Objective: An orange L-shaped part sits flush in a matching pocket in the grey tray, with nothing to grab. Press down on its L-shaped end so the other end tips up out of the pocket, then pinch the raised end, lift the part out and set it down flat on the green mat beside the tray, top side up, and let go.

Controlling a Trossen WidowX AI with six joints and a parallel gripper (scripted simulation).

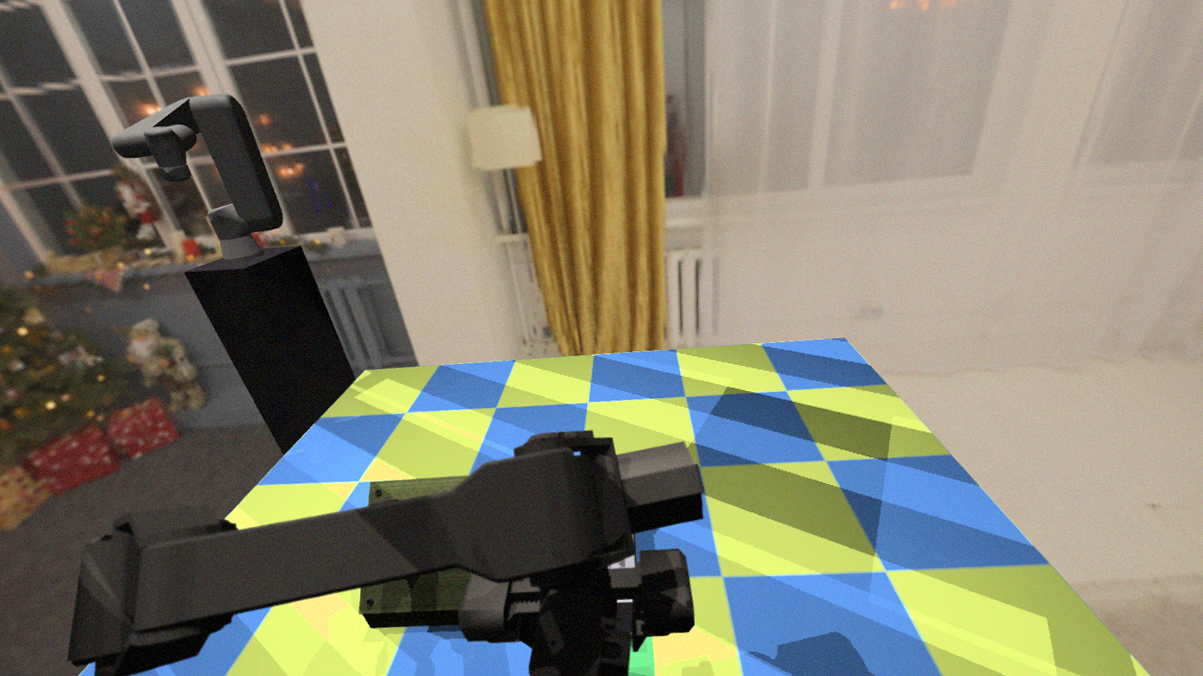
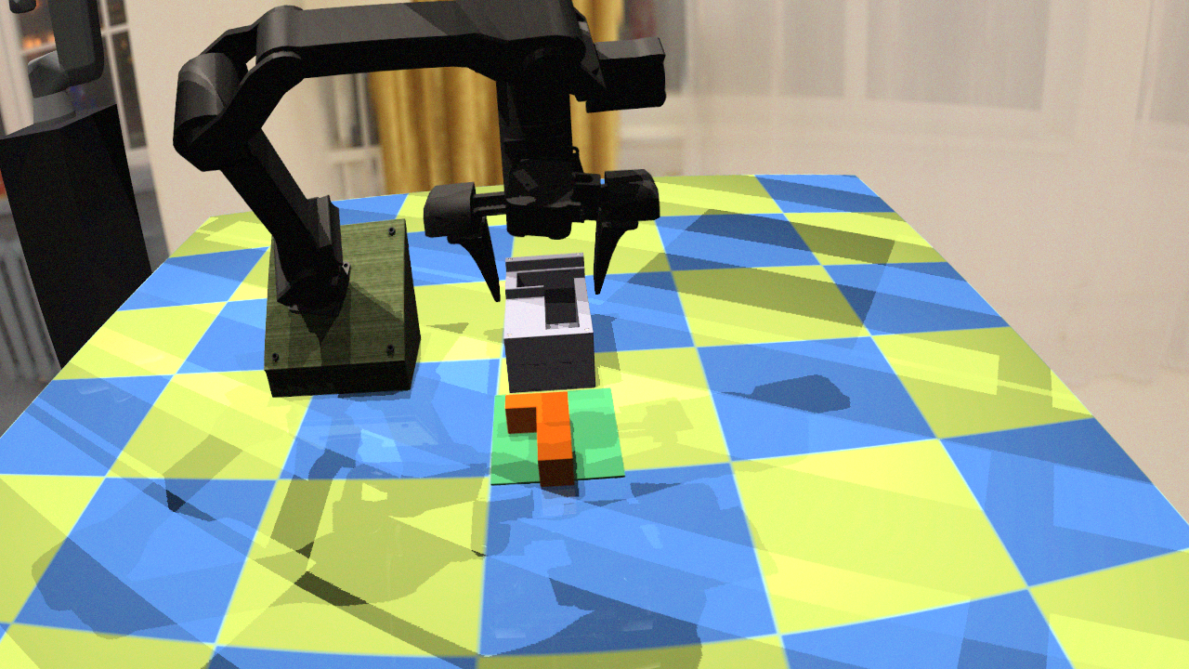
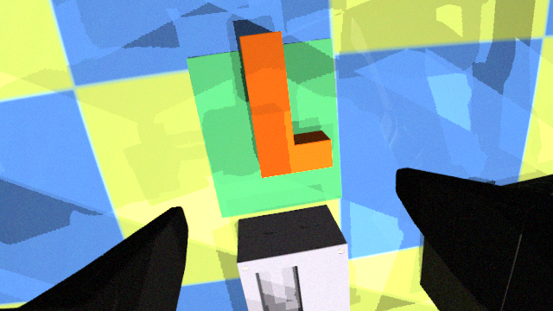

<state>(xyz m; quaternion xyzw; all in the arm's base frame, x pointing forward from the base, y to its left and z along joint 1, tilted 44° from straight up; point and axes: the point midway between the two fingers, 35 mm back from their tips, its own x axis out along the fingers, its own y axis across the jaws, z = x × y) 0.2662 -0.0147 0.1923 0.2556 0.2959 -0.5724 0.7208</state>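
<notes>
The orange L-shaped part (image 2: 555,420) (image 3: 269,95) lies flat on the green mat (image 2: 596,432) (image 3: 225,147). Its short foot is at the tray end, and the end of its long bar reaches the mat's opposite edge or slightly past it. It faces the same way as the L-shaped pocket. The grey tray (image 2: 548,361) (image 3: 290,235) stands just beyond the mat in the exterior view, its pocket empty. My gripper (image 2: 548,295) (image 3: 293,199) is wide open and empty, above the tray and clear of the part. The arm hides most of this in the top view.
My arm's base stands on a dark green wooden block (image 1: 379,596) (image 2: 348,333) left of the tray. The checkered table (image 1: 770,512) (image 2: 864,507) carries everything. A second arm (image 1: 257,171) stands on a black pedestal (image 1: 260,342) beyond the table.
</notes>
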